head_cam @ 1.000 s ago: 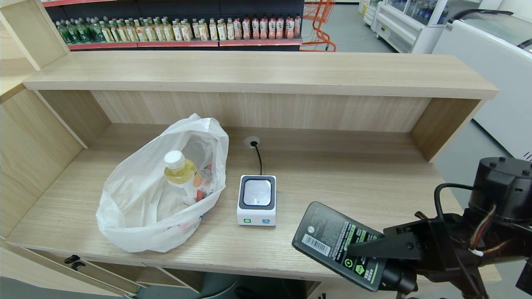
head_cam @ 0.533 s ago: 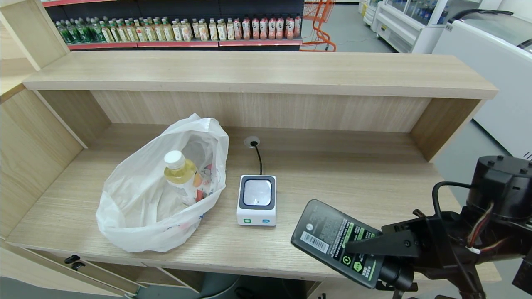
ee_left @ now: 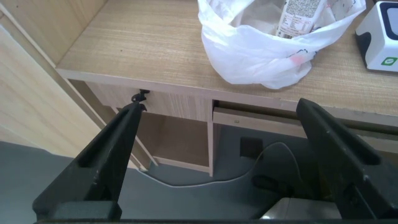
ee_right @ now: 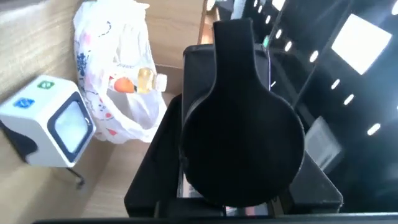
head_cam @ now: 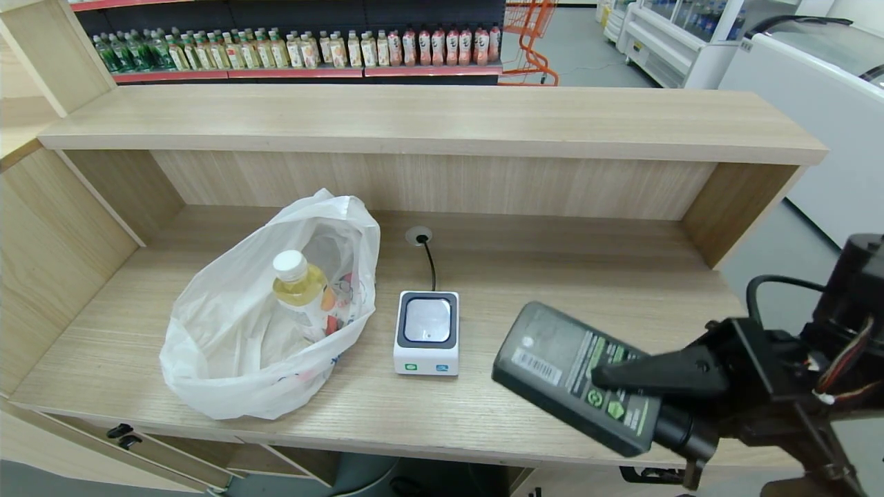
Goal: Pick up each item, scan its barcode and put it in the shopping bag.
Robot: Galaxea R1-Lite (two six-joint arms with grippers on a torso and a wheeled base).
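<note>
The counter (head_cam: 587, 276) is being closed in on three sides. A tall back panel with a raised ledge (head_cam: 428, 117) on top is running behind it, and slanted side panels are standing at its left and right ends. Only the front edge is lying open toward the robot.

The shopping bag (head_cam: 228, 359) is sitting on the left half with its mouth gaping upward, and a bottle (head_cam: 300, 290) of yellow drink is leaning inside. Just beside the bag, on its right, the scanner (head_cam: 427, 331) is standing with its window facing up. Its cable (head_cam: 429, 266) is running back into a hole in the counter. From the scanner to the right side panel a broad stretch of wood is lying open.

The right gripper (head_cam: 621, 386) is holding the dark pack (head_cam: 552, 359) above the front right part of the counter, right of the scanner and apart from it, near the front edge. Its jaws are clamping the pack's right end, one from above and one from below. The pack is flat and dark grey with rounded corners, and it is tilting a little with its printed face up. A white barcode label is showing near the end toward the scanner, and green marks are showing closer to the jaws.

The left gripper (ee_left: 219, 109) is hanging above the counter's front edge, before the bag, with its jaws spread wide and holding nothing.
</note>
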